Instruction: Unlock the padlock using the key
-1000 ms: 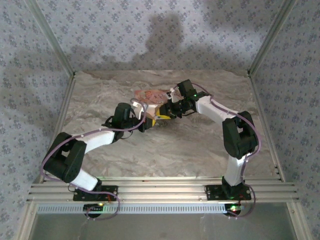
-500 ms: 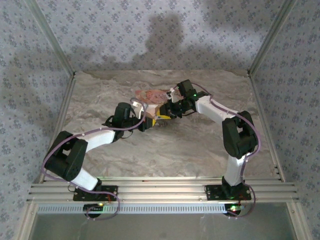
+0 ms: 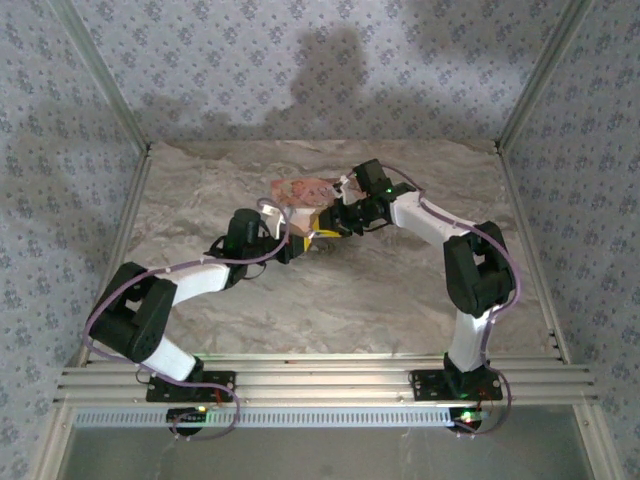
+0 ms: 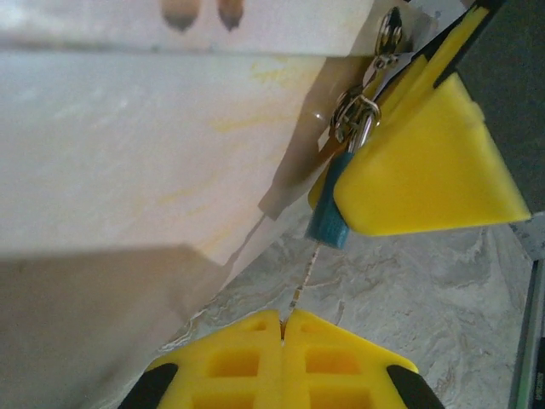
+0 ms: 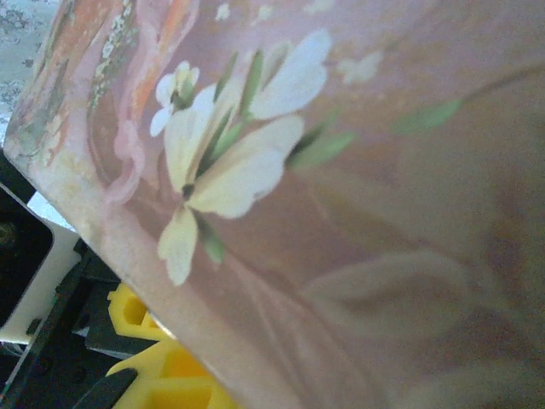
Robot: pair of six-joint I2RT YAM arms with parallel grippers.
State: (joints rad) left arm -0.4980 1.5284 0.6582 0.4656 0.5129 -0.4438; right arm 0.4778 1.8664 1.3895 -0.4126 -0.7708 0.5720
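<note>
The key's blue head [image 4: 328, 225] pokes out from under my right gripper's yellow finger [image 4: 417, 170], with a metal ring and a clasp hanging from it. Its thin blade [image 4: 298, 290] runs down into the seam of my left gripper [image 4: 283, 328], whose jaws are shut on the blade's tip. From above, the left gripper [image 3: 293, 245] and right gripper [image 3: 333, 225] meet just in front of the pink box. The right gripper appears shut on the key's head. The padlock is hidden.
The flat pink illustrated box [image 3: 300, 190] lies behind the grippers; its pale side [image 4: 128, 145] stands close on the left, and its flowered lid [image 5: 341, 213] looms over the right fingers [image 5: 157, 379]. Metal posts and patterned walls ring the marbled table [image 3: 350, 300].
</note>
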